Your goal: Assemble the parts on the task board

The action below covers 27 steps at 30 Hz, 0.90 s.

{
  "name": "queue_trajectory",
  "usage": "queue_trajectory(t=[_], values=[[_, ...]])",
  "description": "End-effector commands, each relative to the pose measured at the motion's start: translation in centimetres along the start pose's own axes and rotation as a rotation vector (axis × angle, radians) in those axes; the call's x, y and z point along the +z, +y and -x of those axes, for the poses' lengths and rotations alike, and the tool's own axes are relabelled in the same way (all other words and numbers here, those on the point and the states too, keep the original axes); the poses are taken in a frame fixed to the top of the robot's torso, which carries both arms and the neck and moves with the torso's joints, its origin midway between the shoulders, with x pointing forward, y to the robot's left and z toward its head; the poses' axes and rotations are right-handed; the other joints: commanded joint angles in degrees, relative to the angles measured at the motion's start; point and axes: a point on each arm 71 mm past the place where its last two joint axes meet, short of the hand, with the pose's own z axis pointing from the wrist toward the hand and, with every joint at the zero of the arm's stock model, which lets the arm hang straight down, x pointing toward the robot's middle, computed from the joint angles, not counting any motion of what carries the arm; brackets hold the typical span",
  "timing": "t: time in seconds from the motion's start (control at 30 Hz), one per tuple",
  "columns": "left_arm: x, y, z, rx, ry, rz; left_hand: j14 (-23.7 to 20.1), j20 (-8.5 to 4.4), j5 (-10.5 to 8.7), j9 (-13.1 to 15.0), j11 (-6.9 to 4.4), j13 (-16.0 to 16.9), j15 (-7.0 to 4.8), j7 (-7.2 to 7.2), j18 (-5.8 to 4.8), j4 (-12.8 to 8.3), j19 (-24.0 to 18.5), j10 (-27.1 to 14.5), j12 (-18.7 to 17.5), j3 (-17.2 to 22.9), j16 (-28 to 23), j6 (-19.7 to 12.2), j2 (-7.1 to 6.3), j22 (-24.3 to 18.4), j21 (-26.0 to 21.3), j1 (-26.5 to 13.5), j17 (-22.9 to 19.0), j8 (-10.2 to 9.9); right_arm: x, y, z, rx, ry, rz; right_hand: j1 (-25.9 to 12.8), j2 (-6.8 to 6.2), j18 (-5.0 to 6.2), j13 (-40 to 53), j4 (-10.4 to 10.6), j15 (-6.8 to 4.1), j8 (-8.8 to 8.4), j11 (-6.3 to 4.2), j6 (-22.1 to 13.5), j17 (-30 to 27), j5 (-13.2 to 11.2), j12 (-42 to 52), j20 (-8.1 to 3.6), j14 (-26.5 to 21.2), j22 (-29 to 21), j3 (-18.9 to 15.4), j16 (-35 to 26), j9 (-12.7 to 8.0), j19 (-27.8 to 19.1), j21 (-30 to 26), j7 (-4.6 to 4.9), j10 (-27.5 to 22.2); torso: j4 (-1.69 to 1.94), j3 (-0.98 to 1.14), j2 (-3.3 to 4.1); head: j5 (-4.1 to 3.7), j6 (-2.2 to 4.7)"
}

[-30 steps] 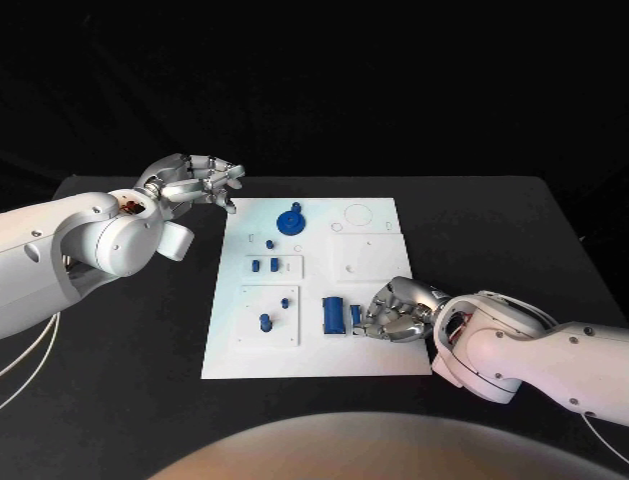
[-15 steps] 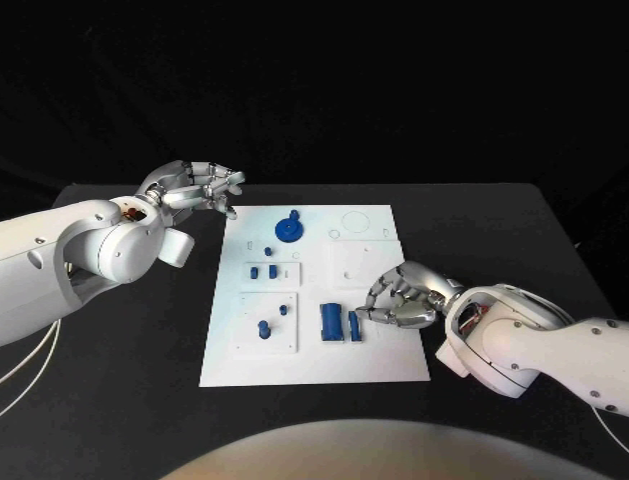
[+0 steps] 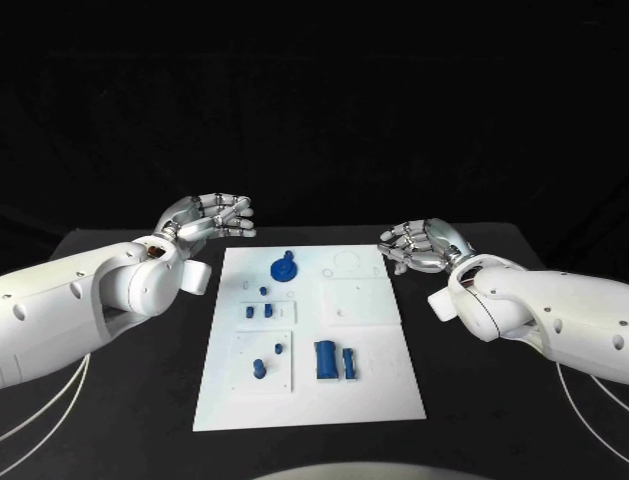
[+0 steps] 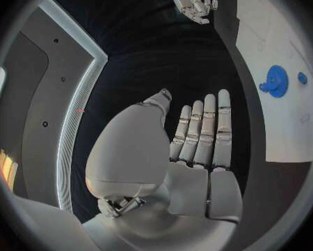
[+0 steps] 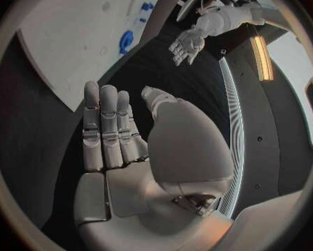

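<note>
The task board [image 3: 357, 345] is lying flat in the middle of the black worktop [image 3: 127, 420], and most of the blue parts are sitting on it in a loose column down its left half. Counting them in the head view: 1 gear [image 3: 284, 268] near the far edge, 1 tiny peg [image 3: 254, 291] just nearer, a pair of short pins [image 3: 259, 311] below that, 2 small upright pieces [image 3: 268, 362] in the near-left panel, and 2 blocks, the large block [image 3: 324, 361] with the slim block [image 3: 349, 361] just beside it. That is making 8 parts, though the smallest are too tiny to be sure of.

Both hands are hovering off the board with nothing in them. The left hand [image 3: 210, 216] is hanging beyond the board's far-left corner, fingers apart and loosely curved; the right hand [image 3: 419, 244] is hanging beside the far-right corner, fingers likewise spread.

The parts are looking like light, rigid plastic, probably smooth and apt to slip or tip. The gear is likely best pinched across its rim, the blocks across their long flat sides, and the pins by their shafts with fingertips only.
</note>
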Motion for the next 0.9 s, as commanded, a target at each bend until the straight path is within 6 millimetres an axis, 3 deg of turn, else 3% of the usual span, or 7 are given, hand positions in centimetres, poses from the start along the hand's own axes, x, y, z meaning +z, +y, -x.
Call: queue_trajectory(t=[0.03,0.13,0.17,0.43,0.47,0.5,0.9], values=[[0.9,0.0,0.7,-0.069,-0.097,-0.08,-1.21,1.6,-0.1,-1.43,1.05,-0.09,1.41,1.22,0.56,0.0,-2.04,0.96,-5.67,0.68,-8.32,1.22,-0.54,-3.99,-6.82,0.03,-1.94,-2.9,1.7,-0.3,1.2,0.171,-0.011,0.072,-0.05,-1.1,1.31,-17.48,-2.0,3.17,-3.21,3.41,1.76,-9.81,0.31,-11.75,3.44,-5.33,-11.1,5.95,-16.67,-4.21,-5.26,-9.63,1.66,-0.2,0.05,0.37,-1.31,0.13,2.46],[1.6,0.5,0.9,-0.067,-0.136,-0.088,-3.38,2.08,-0.08,-2.37,1.16,-0.1,2.34,0.65,-0.16,-0.08,-4.02,1.28,-10.68,0.77,-14.8,2.2,-0.45,-6.3,-12.03,0.09,-3.9,-6.2,2.8,-0.6,1.8,0.212,-0.03,0.076,-1.39,-0.9,1.11,-24.35,-4.51,3.88,-4.75,3.74,2.49,-13.21,-0.15,-15.64,4.9,-5.86,-16.93,6.58,-22.28,-6.17,-6.78,-9.17,1.72,-0.34,0.18,0.73,-1.5,0.34,3.98],[1.4,0.7,0.3,-0.03,-0.061,-0.03,-46.8,-14.51,-3.68,-7.71,-10.65,-3.64,-8.36,-10.3,-9.73,-16.28,-48.2,-45.33,-28.23,-16.07,-30.56,-37.38,6.73,-10.01,-21.28,-24.72,-14.8,-31.06,2.4,-0.8,1.8,0.068,-0.06,0.018,-23.68,10.87,-9.34,-39.92,-15.1,-3.27,-16.68,-5.77,-44.84,-36.25,-13.51,-24.87,-8.59,-60.27,-58.75,-22.3,-40.67,-30.43,-58.76,-12.93,-10.51,-55.52,0.03,0.27,-0.86,0.14,2.44],[1.0,0.9,-0.8,-0.025,-0.09,-0.035,-46.8,-14.51,-3.68,-7.71,-10.65,-3.64,-8.36,-10.3,-9.73,-16.28,-48.2,-45.33,-28.23,-16.07,-30.56,-37.38,6.73,-10.01,-21.28,-38.09,-14.8,-31.06,1.8,0.1,0.6,0.145,-0.087,0.036,-36.7,10.87,-9.34,-39.92,-15.1,-3.27,-16.68,-5.77,-44.84,-36.25,-13.51,-24.87,-8.59,-60.27,-58.75,-22.3,-40.67,-30.43,-58.76,-12.93,-10.51,-55.52,0.84,0.65,-1.46,0.42,4.24],[0.8,1.0,-1.1,-0.023,-0.098,-0.036,-46.8,-14.51,-3.68,-7.71,-10.65,-3.64,-8.36,-10.3,-9.73,-16.28,-48.2,-45.33,-28.23,-16.07,-30.56,-37.38,6.73,-10.01,-21.28,-40.34,-14.8,-31.06,1.5,0.5,0.1,0.177,-0.098,0.042,-77.67,10.87,-9.34,-39.92,-15.1,-3.27,-16.68,-5.77,-44.84,-36.25,-13.51,-24.87,-8.59,-60.27,-58.75,-22.3,-40.67,-30.43,-58.76,-12.93,-10.51,-55.52,1.18,0.81,-1.71,0.54,5.0],[0.7,1.0,-1.4,-0.021,-0.107,-0.038,-46.8,-14.51,-3.68,-7.71,-10.65,-3.64,-8.36,-10.3,-9.73,-16.28,-48.2,-45.33,-28.23,-16.07,-30.56,-37.38,6.73,-10.01,-21.28,-82.4,-14.8,-31.06,1.3,0.8,-0.2,0.202,-0.107,0.047,-77.67,10.87,-9.34,-39.92,-15.1,-3.27,-16.68,-5.77,-44.84,-36.25,-13.51,-24.87,-8.59,-60.27,-58.75,-22.3,-40.67,-30.43,-58.76,-12.93,-10.51,-55.52,1.46,0.94,-1.92,0.64,5.61],[-2.1,1.6,-6.2,0.015,-0.236,-0.053,-46.8,-14.51,-3.68,-7.71,-10.65,-3.64,-8.36,-10.3,-9.73,-16.28,-48.2,-45.33,-28.23,-16.07,-30.56,-37.38,6.73,-10.01,-21.28,-82.4,-14.8,-31.06,-1.6,4.4,-3.7,0.445,-0.201,0.052,-77.67,10.87,-9.34,-39.92,-15.1,-3.27,-16.68,-5.77,-44.84,-36.25,-13.51,-24.87,-8.59,-60.27,-58.75,-22.3,-40.67,-30.43,-58.76,-12.93,-10.51,-55.52,2.69,1.52,-2.84,1.06,8.35]])
